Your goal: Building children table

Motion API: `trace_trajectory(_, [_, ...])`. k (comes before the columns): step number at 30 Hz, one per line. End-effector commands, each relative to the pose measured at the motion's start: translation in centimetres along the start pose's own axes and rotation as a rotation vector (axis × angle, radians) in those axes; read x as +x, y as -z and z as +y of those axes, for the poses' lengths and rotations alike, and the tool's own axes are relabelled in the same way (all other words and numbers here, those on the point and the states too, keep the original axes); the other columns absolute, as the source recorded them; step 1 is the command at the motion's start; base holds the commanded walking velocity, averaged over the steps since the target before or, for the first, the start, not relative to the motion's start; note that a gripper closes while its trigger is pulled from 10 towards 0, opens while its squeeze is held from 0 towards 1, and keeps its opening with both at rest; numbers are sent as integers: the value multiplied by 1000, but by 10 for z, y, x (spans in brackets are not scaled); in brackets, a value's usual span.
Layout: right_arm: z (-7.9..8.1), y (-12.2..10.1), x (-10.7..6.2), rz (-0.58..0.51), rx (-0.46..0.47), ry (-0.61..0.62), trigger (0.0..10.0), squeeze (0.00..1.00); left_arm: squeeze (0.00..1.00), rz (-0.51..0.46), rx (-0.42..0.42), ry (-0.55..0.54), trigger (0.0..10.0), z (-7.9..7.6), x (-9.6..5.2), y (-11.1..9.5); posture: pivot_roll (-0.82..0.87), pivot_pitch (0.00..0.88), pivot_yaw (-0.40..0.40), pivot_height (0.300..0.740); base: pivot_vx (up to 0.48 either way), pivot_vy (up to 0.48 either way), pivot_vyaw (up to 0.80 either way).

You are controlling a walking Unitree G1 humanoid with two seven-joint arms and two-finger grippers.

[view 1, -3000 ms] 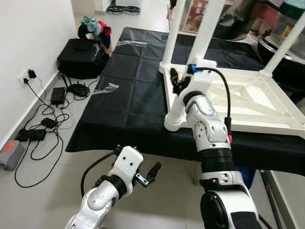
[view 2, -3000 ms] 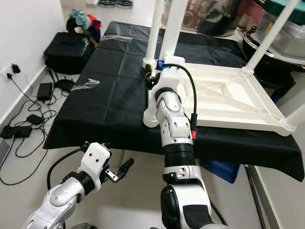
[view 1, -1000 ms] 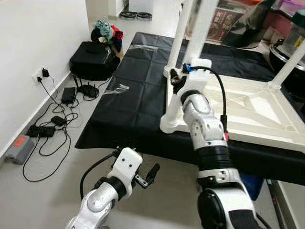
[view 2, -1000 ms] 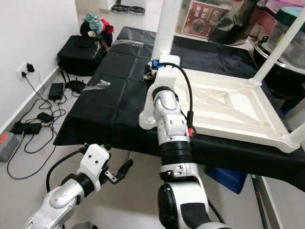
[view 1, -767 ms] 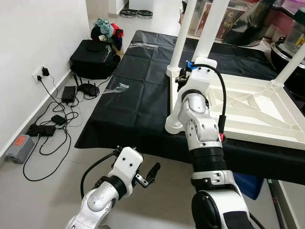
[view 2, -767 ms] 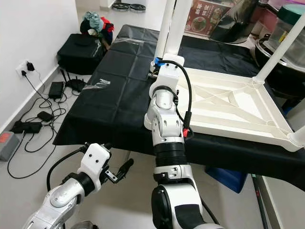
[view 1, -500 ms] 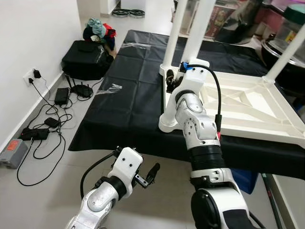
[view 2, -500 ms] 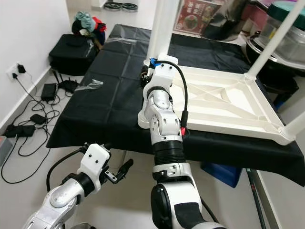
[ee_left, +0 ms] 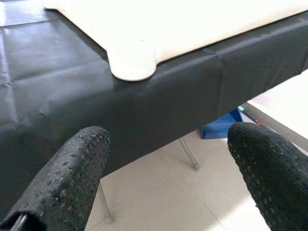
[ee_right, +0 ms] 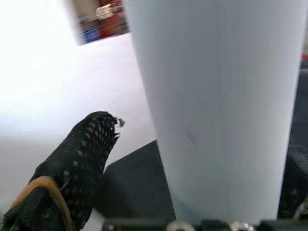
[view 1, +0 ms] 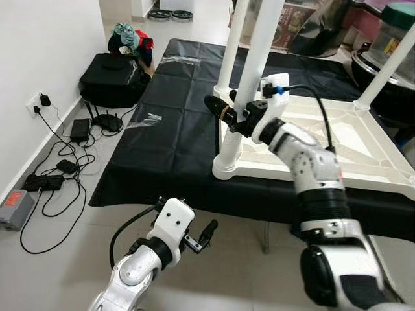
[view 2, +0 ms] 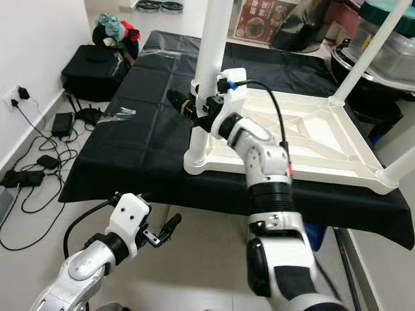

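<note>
Straddling round white leg point(view 1: 241, 97): right end effector point(view 1: 228, 115)

A white wall point(view 1: 39, 45) runs along the left, with a socket point(view 1: 35, 102) low on it. Below, on the pale tiled floor point(view 1: 71, 246), lie black cables and power adapters point(view 1: 61, 165) and a grey box with an orange label point(view 1: 14, 206). A black bag point(view 1: 113, 78) sits by the wall, with bundled colourful cloth point(view 1: 128, 35) behind it. The table point(view 1: 175, 123) is covered in black sheeting, a clear plastic scrap point(view 1: 146, 120) lying on it. Cluttered containers and a poster point(view 2: 259, 19) stand at the far right.
</note>
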State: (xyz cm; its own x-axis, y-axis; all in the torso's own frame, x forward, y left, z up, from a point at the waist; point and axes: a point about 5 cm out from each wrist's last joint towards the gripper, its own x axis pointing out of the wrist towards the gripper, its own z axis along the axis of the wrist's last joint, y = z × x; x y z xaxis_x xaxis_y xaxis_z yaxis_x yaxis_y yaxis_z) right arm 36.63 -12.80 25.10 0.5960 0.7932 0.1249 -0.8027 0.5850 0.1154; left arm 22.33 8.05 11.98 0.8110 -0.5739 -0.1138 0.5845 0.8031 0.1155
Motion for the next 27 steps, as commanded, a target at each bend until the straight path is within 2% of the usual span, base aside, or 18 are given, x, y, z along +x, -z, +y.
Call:
trace_trajectory(1, [13,9,5,24,24,-152,10000,0,0,12,-7,3,10000,-2,0,4,151,77,-118,740,0,0,0])
trace_trajectory(2, [17,10,1,43,15,-249,10000,0,0,12,-6,3,10000,-2,0,4,155,79,-118,740,0,0,0])
trace_trajectory(3, [17,10,1,43,15,-249,10000,0,0,12,-6,3,10000,-2,0,4,155,79,-118,740,0,0,0])
trace_trajectory(4, [21,11,-1,49,34,-329,10000,0,0,13,-6,2,10000,-2,0,3,157,79,-115,740,0,0,0])
trace_trajectory(6, [24,9,0,49,56,-416,10000,0,0,13,-6,1,10000,-1,0,3,157,80,-117,740,0,0,0])
trace_trajectory(15, [30,6,1,59,76,-562,10000,0,0,13,-9,-2,10000,-2,-1,3,161,81,-119,740,0,0,0])
trace_trajectory(20, [31,6,0,64,78,-586,9765,0,0,13,-9,-2,10000,-2,-1,4,161,81,-119,740,0,0,0])
trace_trajectory(21, [31,7,0,74,75,-601,0,0,0,13,-10,-2,10000,-2,-2,4,163,75,-122,740,0,0,0])
trace_trajectory(27, [28,7,0,74,64,-584,0,0,0,14,-10,-2,10000,-3,-2,4,161,68,-120,740,0,0,0])
